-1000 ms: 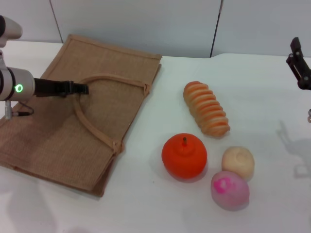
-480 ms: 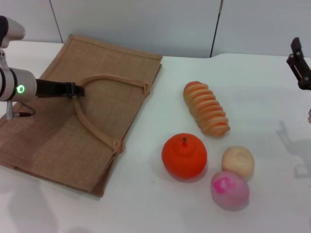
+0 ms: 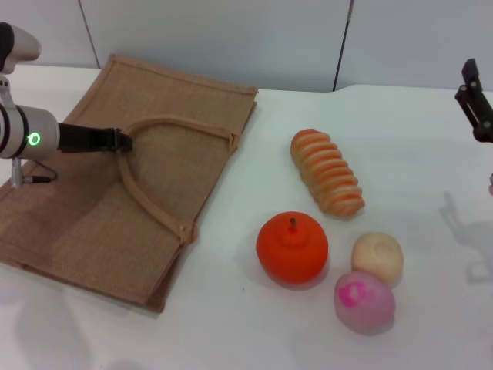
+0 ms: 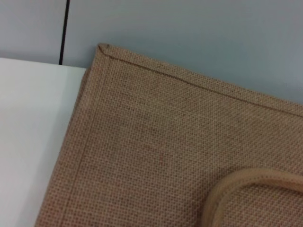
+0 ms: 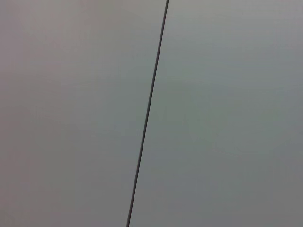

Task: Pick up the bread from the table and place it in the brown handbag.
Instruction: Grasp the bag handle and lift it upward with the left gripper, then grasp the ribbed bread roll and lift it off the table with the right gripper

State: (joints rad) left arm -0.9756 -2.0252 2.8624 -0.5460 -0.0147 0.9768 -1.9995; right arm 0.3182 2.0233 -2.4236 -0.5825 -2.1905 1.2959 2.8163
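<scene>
Head view: the right gripper (image 3: 477,108) is cut off at the frame edge, so its fingers cannot be judged. The left gripper (image 3: 123,141) meets the handle (image 3: 150,202) of the handbag (image 3: 92,223); whether it pinches the handle cannot be told. The bread (image 3: 327,172) lies on the table (image 3: 231,324), well apart from the handbag.

Left wrist view: burlap, handle, table and wall.

Right wrist view: a blank wall (image 5: 213,118).

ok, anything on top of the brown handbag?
One of its own handles lies on the brown handbag, and the left gripper is over it at the handle. No food is on it. The inside is hidden, since it lies flat.
</scene>
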